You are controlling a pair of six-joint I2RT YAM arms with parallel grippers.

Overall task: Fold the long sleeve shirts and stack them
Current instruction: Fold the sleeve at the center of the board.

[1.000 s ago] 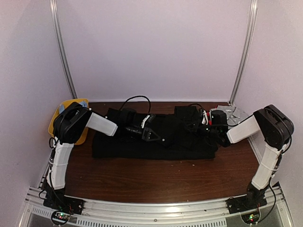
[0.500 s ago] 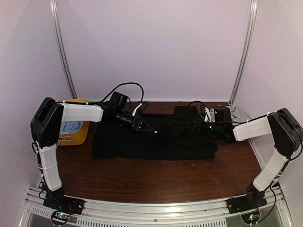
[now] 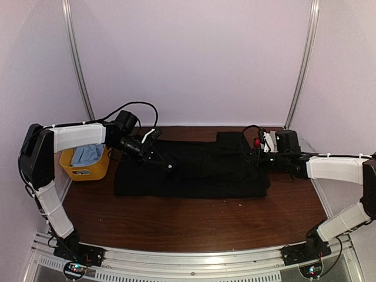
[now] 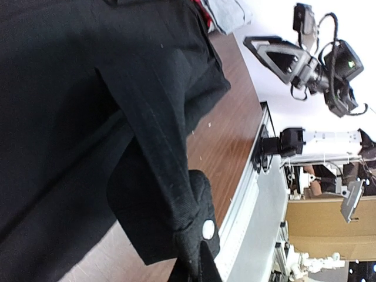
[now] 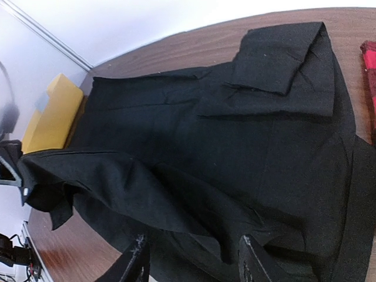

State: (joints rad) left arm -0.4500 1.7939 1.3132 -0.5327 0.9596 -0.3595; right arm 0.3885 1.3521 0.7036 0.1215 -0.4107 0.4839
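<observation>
I hold the cuff (image 4: 197,207) of the black shirt (image 3: 200,173) clamped in the left gripper (image 3: 161,160), the shirt running crosswise toward the right gripper (image 5: 191,261), whose jaws stand apart.

The shirt (image 3: 194,173) lies spread across the middle of the surface (image 3: 194,229), its length running left to right. The basket (image 3: 88,170) stands near its left end, at the far left of the surface, with a cloth (image 3: 88,154) in it. My left gripper (image 3: 158,157) is over the left part of the shirt's body, pinching the end of a sleeve (image 4: 158,176) that runs across the body toward my right gripper (image 5: 192,261), above the right end. Another shirt (image 4: 226,12) lies beyond that end, at the far right
</observation>
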